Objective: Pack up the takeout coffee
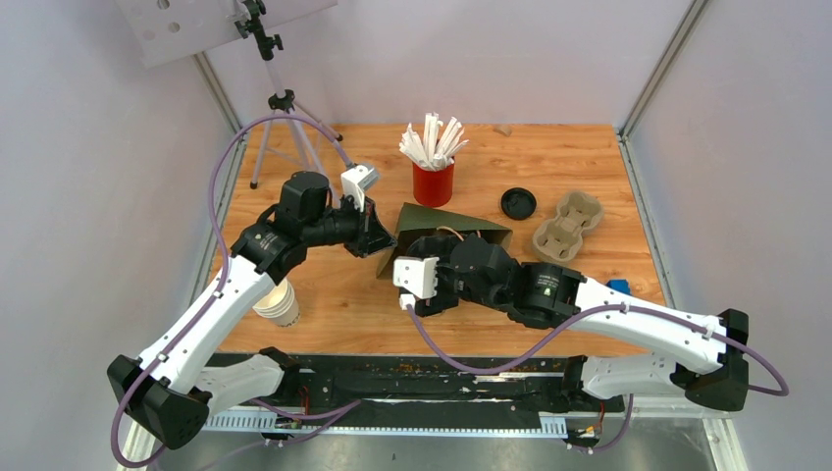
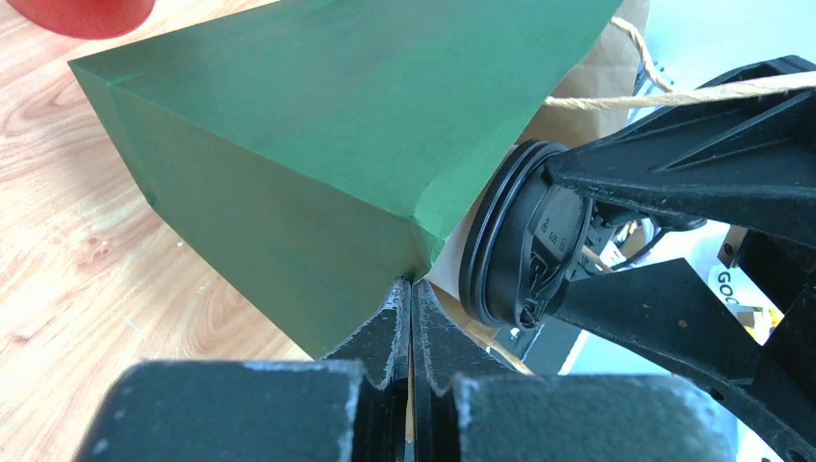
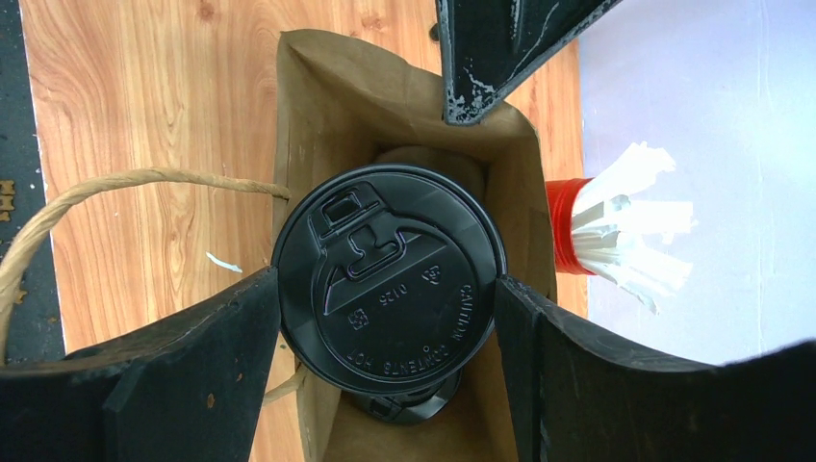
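The takeout coffee point(image 3: 388, 279), a white cup under a black lid, sits at the mouth of the green paper bag point(image 1: 453, 224), which is held tilted. My right gripper point(image 3: 388, 300) is shut on the cup, one finger point(image 3: 226, 337) on each side of the lid. The left wrist view shows the lid point(image 2: 524, 236) edge-on beside the bag's green wall point(image 2: 318, 154). My left gripper point(image 2: 412, 289) is shut on the bag's rim by the opening. A second black lid point(image 3: 409, 406) shows deeper inside the brown interior. In the top view the right arm hides the cup.
A red cup of white sticks point(image 1: 433, 182) stands behind the bag. A loose black lid point(image 1: 518, 203) and a cardboard cup carrier point(image 1: 566, 226) lie at the right. Stacked white paper cups point(image 1: 279, 302) sit by the left arm; a tripod point(image 1: 285, 128) stands at the back left.
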Motion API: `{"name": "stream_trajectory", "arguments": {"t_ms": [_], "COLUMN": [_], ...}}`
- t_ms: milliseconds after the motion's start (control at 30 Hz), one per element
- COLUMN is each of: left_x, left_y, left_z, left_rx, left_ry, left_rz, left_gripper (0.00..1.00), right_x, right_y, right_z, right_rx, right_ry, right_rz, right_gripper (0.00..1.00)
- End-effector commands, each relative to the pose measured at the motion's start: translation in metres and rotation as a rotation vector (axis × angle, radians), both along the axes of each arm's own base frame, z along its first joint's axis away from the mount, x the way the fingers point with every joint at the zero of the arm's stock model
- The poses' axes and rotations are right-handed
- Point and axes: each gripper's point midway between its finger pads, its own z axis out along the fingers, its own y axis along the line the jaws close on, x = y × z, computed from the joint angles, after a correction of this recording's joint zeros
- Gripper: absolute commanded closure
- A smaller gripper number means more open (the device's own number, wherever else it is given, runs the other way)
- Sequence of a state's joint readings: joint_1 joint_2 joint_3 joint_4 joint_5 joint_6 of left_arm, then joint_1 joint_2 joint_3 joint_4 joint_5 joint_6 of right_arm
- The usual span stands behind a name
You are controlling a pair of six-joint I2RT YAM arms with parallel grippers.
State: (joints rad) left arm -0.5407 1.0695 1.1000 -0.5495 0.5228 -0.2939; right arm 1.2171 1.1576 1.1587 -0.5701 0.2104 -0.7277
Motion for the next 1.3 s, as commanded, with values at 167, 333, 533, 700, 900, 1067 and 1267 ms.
{"name": "stream_trajectory", "arguments": {"t_ms": [167, 333, 533, 700, 900, 1067, 1267], "left_x": [-0.002, 0.002, 0.008, 0.007, 0.000, -0.002, -0.002], "left_y": [-0.005, -0.002, 0.005, 0.003, -0.001, 0.001, 0.003], "left_z": [0.027, 0.023, 0.025, 0.026, 0.021, 0.019, 0.018], "left_rx": [-0.062, -0.040, 0.013, 0.003, 0.003, 0.026, 0.040], "left_ry": [-0.095, -0.089, -0.111, -0.115, -0.136, -0.143, -0.152], "left_rz": [-0.047, -0.024, 0.007, -0.009, -0.080, -0.103, -0.103], "left_gripper": [0.99, 1.00, 1.00, 1.00, 0.99, 0.98, 0.98], "right_x": [0.002, 0.003, -0.002, 0.002, 0.009, 0.017, 0.024], "right_y": [0.004, -0.006, -0.024, -0.029, -0.023, -0.018, -0.015], "right_z": [0.033, 0.031, 0.035, 0.032, 0.042, 0.046, 0.043], "right_rx": [0.073, 0.043, 0.050, 0.038, 0.057, 0.062, 0.050], "right_ry": [-0.060, -0.080, -0.063, -0.073, -0.085, -0.087, -0.087], "right_rz": [0.015, 0.007, -0.022, -0.041, -0.044, -0.036, -0.027], "right_gripper": [0.38, 0.38, 0.39, 0.39, 0.39, 0.38, 0.38]}}
